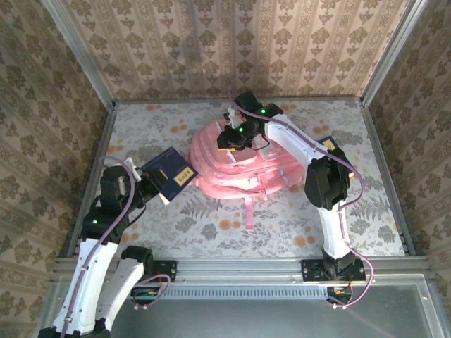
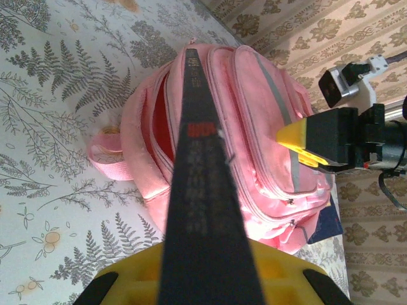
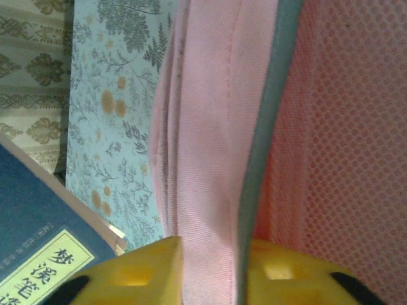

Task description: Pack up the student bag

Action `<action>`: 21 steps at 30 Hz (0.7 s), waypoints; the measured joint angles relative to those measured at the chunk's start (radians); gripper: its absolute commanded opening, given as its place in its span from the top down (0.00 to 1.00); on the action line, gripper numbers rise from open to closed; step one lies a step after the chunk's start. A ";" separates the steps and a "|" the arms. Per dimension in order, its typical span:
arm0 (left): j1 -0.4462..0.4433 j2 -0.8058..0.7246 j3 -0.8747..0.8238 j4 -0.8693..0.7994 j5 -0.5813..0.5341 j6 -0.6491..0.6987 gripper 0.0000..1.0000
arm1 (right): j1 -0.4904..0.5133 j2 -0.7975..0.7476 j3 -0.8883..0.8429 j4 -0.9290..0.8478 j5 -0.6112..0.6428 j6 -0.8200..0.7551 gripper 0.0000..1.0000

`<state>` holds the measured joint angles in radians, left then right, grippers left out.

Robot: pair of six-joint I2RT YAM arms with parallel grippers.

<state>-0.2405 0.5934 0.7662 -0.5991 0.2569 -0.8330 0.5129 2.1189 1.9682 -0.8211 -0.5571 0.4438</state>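
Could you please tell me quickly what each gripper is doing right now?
Left gripper: closed, holding a dark blue book edge-on.
Right gripper: closed on the fabric edge of the pink bag.

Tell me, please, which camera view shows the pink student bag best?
The top external view: the student bag shows nearly whole there, strap included. The left wrist view shows its zip pockets, partly behind a dark book held edge-on. The right wrist view gives a close-up of pink fabric, a grey strip and mesh.

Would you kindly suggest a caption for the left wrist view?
Left gripper holds a dark book edge-on toward the pink bag; right gripper at its far side.
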 measured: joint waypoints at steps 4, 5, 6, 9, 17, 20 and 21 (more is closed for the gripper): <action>0.000 0.000 0.000 0.000 -0.003 0.000 1.00 | -0.001 0.011 0.021 -0.026 0.010 -0.001 1.00; 0.000 0.000 0.000 -0.001 -0.006 0.001 1.00 | -0.001 0.011 0.032 -0.036 0.011 -0.008 1.00; 0.000 0.000 0.000 -0.001 -0.010 0.003 1.00 | -0.003 0.011 0.042 -0.042 0.010 -0.012 1.00; 0.000 0.000 0.000 -0.007 -0.021 0.016 1.00 | -0.021 -0.001 0.058 -0.044 -0.023 -0.027 1.00; 0.000 0.009 0.007 -0.006 -0.037 0.041 1.00 | -0.161 -0.168 -0.050 0.077 -0.254 0.011 1.00; 0.000 0.040 0.006 0.024 -0.015 0.040 1.00 | -0.234 -0.232 -0.129 0.201 -0.363 0.087 1.00; 0.002 0.059 0.001 0.051 0.007 0.039 1.00 | -0.252 -0.245 -0.151 0.247 -0.394 0.115 1.00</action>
<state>-0.2390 0.6525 0.7673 -0.5480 0.2638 -0.7937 0.2611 1.8740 1.8168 -0.5743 -0.9516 0.5591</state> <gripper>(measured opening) 0.136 0.067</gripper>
